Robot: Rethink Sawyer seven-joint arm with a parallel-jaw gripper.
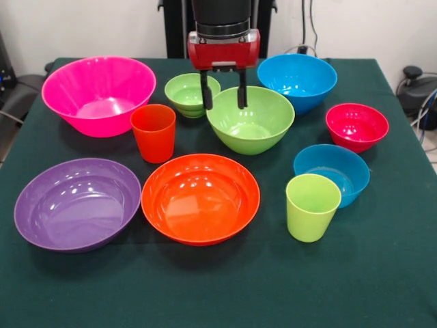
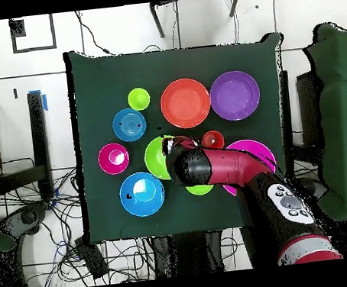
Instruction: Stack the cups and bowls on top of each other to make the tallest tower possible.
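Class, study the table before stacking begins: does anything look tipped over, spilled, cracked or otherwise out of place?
Nothing stands out. Every bowl and both cups, the orange cup and lime cup, stand upright and apart on the green cloth. The open gripper hangs above the medium green bowl.

The table (image 1: 382, 287) wears a plain dark green cloth, and around the medium green bowl (image 1: 250, 119) at its middle sit a hot pink bowl (image 1: 99, 94), a small light green bowl (image 1: 190, 93), a bright blue bowl (image 1: 298, 80) and a small red bowl (image 1: 356, 126). Nearer the camera than that green bowl stand an orange cup (image 1: 153, 132), a purple bowl (image 1: 77, 203), an orange bowl (image 1: 201, 198), a second blue bowl (image 1: 333, 172) and a lime green cup (image 1: 312, 206). The gripper (image 1: 223, 98) above the green bowl has a red body with black fingers, and every piece is glossy and unpatterned.
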